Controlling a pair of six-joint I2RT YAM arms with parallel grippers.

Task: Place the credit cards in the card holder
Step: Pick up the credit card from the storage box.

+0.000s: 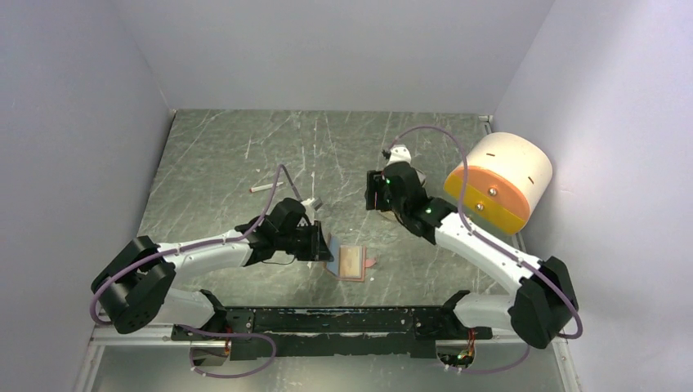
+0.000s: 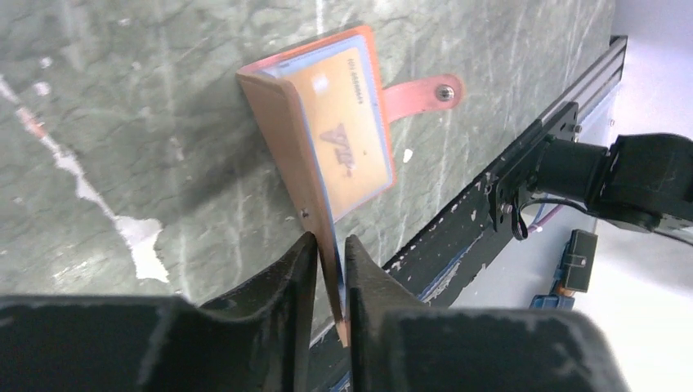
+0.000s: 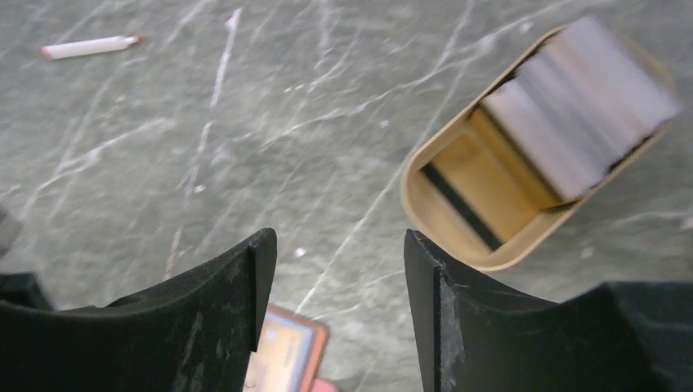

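- Left gripper [image 2: 328,245] stands with its fingers close on either side of the raised flap of the card holder [image 2: 282,122]. Whether they press the flap or have let it go I cannot tell. The likely purpose is to prop the flap up so the pocket gapes for a card.
- Opened out, the card holder lies near the middle of the near edge of the desk [image 1: 212,163], its snap strap [image 2: 421,91] flat on the surface. An orange-yellow card [image 2: 351,139] already sits inside it.
- Right gripper [image 3: 337,245] hangs released and empty toward the far edge, jaws spread, probably ready for another card.
- Just right of it, the tan tray [image 3: 425,204] holds the other credit cards [image 3: 588,106], a whitish, blurred stack leaning on one end.
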